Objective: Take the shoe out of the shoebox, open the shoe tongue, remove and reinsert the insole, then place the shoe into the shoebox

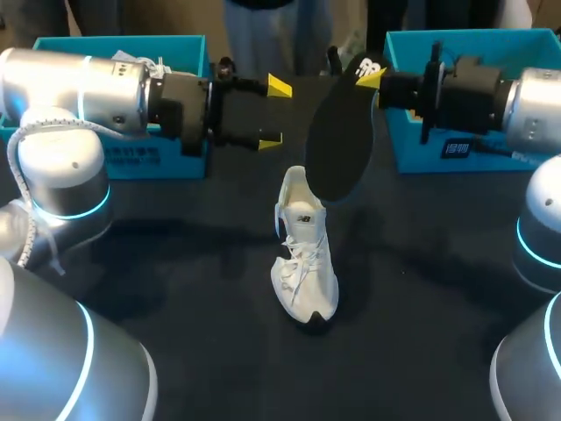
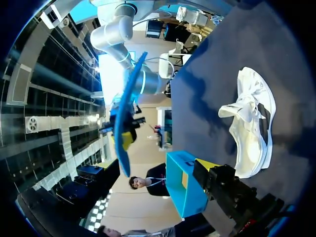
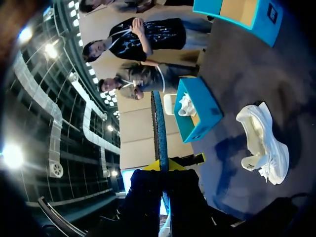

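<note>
A white shoe (image 1: 304,254) stands upright on the dark table, toe toward me, and shows too in the left wrist view (image 2: 252,123) and the right wrist view (image 3: 264,143). Above it hangs the dark insole (image 1: 340,140), pinched at its upper end by my right gripper (image 1: 370,77), which is shut on it. In the right wrist view the insole (image 3: 159,131) shows edge-on between the yellow tips of the gripper (image 3: 167,165). My left gripper (image 1: 274,112) is open beside the insole, left of it, touching nothing. Both left fingertips show, with the insole (image 2: 126,118) ahead of them.
A teal shoebox (image 1: 188,162) sits at the back left behind my left arm, with a second white shoe (image 3: 186,104) inside. Another teal shoebox (image 1: 421,153) sits at the back right under my right arm. My arms' bases crowd the near corners.
</note>
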Action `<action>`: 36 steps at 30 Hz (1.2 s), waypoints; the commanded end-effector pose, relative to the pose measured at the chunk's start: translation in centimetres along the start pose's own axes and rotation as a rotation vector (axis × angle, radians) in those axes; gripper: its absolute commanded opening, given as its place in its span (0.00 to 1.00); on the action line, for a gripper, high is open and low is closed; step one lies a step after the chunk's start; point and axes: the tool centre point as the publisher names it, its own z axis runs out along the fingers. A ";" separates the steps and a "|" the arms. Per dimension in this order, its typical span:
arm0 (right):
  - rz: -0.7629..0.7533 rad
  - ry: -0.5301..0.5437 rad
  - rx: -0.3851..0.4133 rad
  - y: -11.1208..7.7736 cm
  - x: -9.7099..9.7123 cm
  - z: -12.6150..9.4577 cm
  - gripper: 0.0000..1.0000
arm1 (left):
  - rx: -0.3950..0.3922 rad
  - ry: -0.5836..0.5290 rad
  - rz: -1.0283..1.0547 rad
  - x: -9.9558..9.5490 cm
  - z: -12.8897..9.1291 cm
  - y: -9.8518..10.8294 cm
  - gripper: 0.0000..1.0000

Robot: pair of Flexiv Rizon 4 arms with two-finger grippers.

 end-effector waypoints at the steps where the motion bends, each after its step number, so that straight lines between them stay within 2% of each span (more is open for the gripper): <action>1: 0.004 -0.040 0.040 1.9 0.3 2.7 0.00 | -0.006 -0.026 0.002 -0.2 -0.2 -1.1 1.00; 6: 0.041 -0.078 0.096 3.3 -0.3 4.3 0.00 | 0.006 -0.050 0.003 -0.5 -0.2 -2.0 1.00; 11: 0.051 -0.101 0.147 3.9 -0.5 5.9 0.00 | 0.013 -0.081 0.013 -0.7 0.3 -2.3 1.00; 19: 0.064 -0.124 0.208 4.0 -1.0 8.2 0.00 | 0.028 -0.123 0.013 -1.3 0.6 -2.6 1.00; 25: 0.066 -0.133 0.254 3.1 -1.1 9.3 0.00 | 0.018 -0.138 0.029 -1.5 1.3 -2.0 1.00; 26: 0.066 -0.136 0.256 3.0 -1.2 9.3 0.00 | 0.016 -0.139 0.033 -1.5 1.4 -2.0 0.97; 27: 0.067 -0.136 0.257 2.9 -1.3 9.4 0.00 | 0.016 -0.139 0.034 -1.5 1.4 -2.0 0.86; 29: 0.070 -0.136 0.260 2.7 -1.4 9.5 0.00 | 0.016 -0.142 0.037 -1.5 1.5 -1.9 0.76; 30: 0.071 -0.136 0.260 2.5 -1.4 9.5 0.00 | 0.017 -0.142 0.037 -1.5 1.5 -1.9 0.57; 31: 0.072 -0.135 0.261 2.4 -1.4 9.5 0.00 | 0.019 -0.141 0.039 -1.5 1.6 -1.9 0.47; 32: 0.073 -0.135 0.262 2.4 -1.4 9.6 0.00 | 0.020 -0.139 0.040 -1.4 1.6 -1.8 0.45; 33: 0.074 -0.133 0.263 2.3 -1.4 9.6 0.00 | 0.020 -0.138 0.041 -1.4 1.7 -1.8 0.35; 34: 0.074 -0.132 0.263 2.2 -1.5 9.6 0.00 | 0.020 -0.137 0.042 -1.4 1.7 -1.8 0.29; 36: 0.077 -0.131 0.263 2.2 -1.5 9.6 0.00 | 0.024 -0.136 0.043 -1.5 1.7 -1.9 0.24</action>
